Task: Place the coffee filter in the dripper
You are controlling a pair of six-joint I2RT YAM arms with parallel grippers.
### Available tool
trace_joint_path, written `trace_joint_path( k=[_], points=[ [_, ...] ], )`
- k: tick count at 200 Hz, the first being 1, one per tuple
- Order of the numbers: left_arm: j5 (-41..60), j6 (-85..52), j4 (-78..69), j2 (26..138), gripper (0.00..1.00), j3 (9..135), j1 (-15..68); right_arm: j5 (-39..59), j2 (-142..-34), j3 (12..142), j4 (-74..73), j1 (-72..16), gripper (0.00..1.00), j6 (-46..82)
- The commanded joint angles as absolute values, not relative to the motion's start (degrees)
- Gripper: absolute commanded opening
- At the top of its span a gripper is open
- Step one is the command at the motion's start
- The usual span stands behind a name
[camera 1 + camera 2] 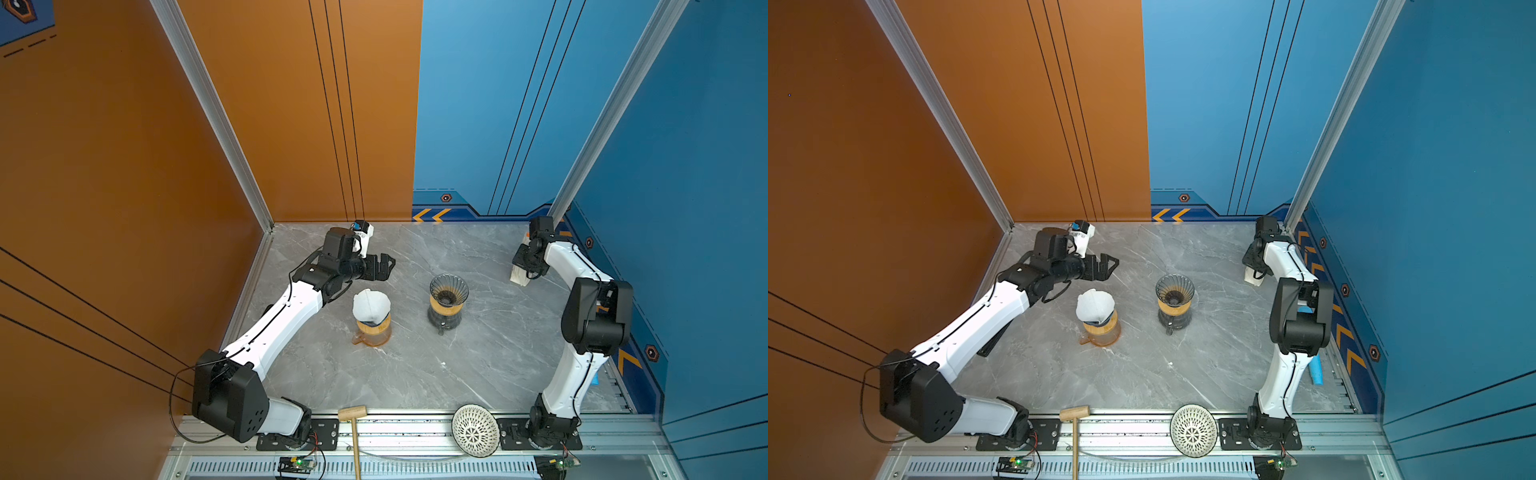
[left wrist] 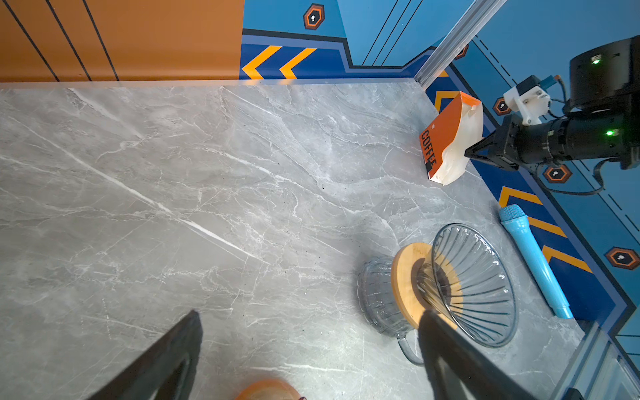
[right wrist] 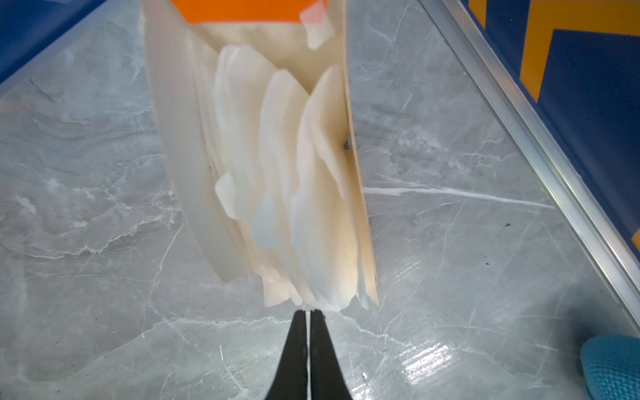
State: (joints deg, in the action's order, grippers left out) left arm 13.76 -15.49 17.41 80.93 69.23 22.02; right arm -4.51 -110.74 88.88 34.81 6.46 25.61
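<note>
An empty dark glass dripper [image 1: 449, 289] [image 1: 1174, 286] [image 2: 474, 284] stands on a wooden collar and glass carafe mid-table. An orange "COFFEE" pack of white coffee filters [image 1: 519, 277] [image 2: 450, 138] [image 3: 277, 173] stands at the far right by the wall. My right gripper [image 3: 307, 311] [image 2: 467, 152] is shut, its tips just short of the near edge of a filter in that pack. My left gripper [image 1: 384, 266] [image 2: 310, 313] hangs open and empty, behind a second dripper on an orange carafe [image 1: 372, 332], which holds a white filter [image 1: 371, 307] [image 1: 1095, 306].
A blue microphone [image 2: 533, 259] [image 1: 1316, 370] lies along the right wall near the right arm. A wooden mallet [image 1: 353, 419] and a white lattice bowl [image 1: 475, 430] rest on the front rail. Walls close off the back and both sides.
</note>
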Motion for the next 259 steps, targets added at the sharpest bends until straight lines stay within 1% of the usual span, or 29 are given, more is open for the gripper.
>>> trace_joint_path(
  k=[1,40,61,80,105,134,165,182,199,259],
  points=[
    [15.19,-16.00,18.19,81.54,0.98,71.01,21.70,-3.09,-108.60,89.43,37.59,6.94,0.00,27.24],
    [15.47,-16.17,18.20,82.07,0.98,71.17,21.72,-5.27,-107.29,88.32,37.96,7.03,0.00,26.50],
    [15.61,-16.08,18.20,82.27,0.98,71.41,21.97,-8.36,-106.24,87.57,38.39,7.11,0.04,24.80],
    [15.64,-16.00,18.19,82.35,0.98,71.62,22.13,-9.79,-105.30,86.73,38.65,7.87,0.10,23.83],
    [15.70,-16.00,18.22,82.74,0.98,71.79,22.21,-9.11,-105.24,85.95,38.58,9.52,0.15,23.43],
    [15.85,-15.97,18.11,83.47,0.98,72.29,22.43,-7.79,-106.54,86.12,38.58,10.62,0.15,22.35],
    [15.84,-15.91,18.16,83.76,0.98,72.53,22.59,-6.56,-108.26,87.14,38.58,10.63,0.16,21.72],
    [15.79,-15.90,18.13,83.89,0.98,72.51,22.67,-5.81,-108.93,87.39,38.53,10.44,0.19,21.73],
    [15.73,-15.91,18.18,84.00,0.98,72.56,22.67,-5.86,-109.06,87.45,38.51,10.11,0.22,21.62],
    [15.75,-15.77,18.12,84.13,0.98,72.52,22.71,-6.71,-110.43,87.58,38.14,9.02,0.26,20.65]
  ],
)
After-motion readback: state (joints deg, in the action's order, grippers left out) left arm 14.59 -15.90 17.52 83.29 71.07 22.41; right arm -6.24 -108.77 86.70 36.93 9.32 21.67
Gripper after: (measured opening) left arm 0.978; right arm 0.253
